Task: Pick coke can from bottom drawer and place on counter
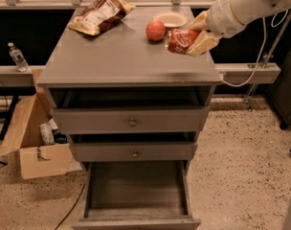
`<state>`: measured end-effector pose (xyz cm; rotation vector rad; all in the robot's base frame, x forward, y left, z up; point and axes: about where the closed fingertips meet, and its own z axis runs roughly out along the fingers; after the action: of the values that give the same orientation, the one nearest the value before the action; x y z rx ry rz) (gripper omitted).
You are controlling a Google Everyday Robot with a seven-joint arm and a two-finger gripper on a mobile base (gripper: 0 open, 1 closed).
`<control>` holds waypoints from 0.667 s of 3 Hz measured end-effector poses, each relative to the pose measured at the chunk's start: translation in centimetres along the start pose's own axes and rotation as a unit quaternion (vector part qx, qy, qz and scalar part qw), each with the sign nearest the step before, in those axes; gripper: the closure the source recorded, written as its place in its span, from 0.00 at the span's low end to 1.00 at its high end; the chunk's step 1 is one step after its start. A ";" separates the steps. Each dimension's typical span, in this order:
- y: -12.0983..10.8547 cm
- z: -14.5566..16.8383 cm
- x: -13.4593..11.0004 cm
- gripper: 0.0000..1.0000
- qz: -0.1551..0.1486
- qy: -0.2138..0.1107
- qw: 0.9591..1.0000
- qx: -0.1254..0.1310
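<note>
The gripper point(190, 39) is over the right rear part of the bench point(121, 56), reaching in from the right on a white arm point(246, 5). Its two cream fingers point(201, 43) are closed on the can point(178, 40), one along the upper side and one along the lower side. The can is red with white lettering and is held on its side, tilted, with one end pointing left toward the apple point(155, 30). Can and apple are just beside each other; from this angle they seem slightly apart. The can hangs above the bench.

A pale bowl point(170, 19) sits behind the apple, near the back edge. A crumpled chip bag point(100, 14) lies at the back left corner, well apart from the can.

Below the bench, the bottom drawer point(136, 223) is pulled far out, and its plain grey floor shows. The middle drawer point(133, 152) and the top drawer point(131, 121), each with a small round knob, are each pulled out only a little.

On the speckled floor to the left stands an open cardboard box point(35, 152) with some items inside. A water bottle point(16, 56) stands on a ledge further left. A thin cable point(263, 42) hangs behind the arm on the right.
</note>
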<state>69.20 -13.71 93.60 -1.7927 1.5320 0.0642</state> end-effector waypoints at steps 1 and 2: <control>-1.6 2.3 -2.9 1.00 0.011 -0.011 1.000 0.005; -2.7 4.6 -5.9 1.00 0.040 -0.009 0.999 0.016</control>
<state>71.84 -6.31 94.60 -1.7004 1.5827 0.0944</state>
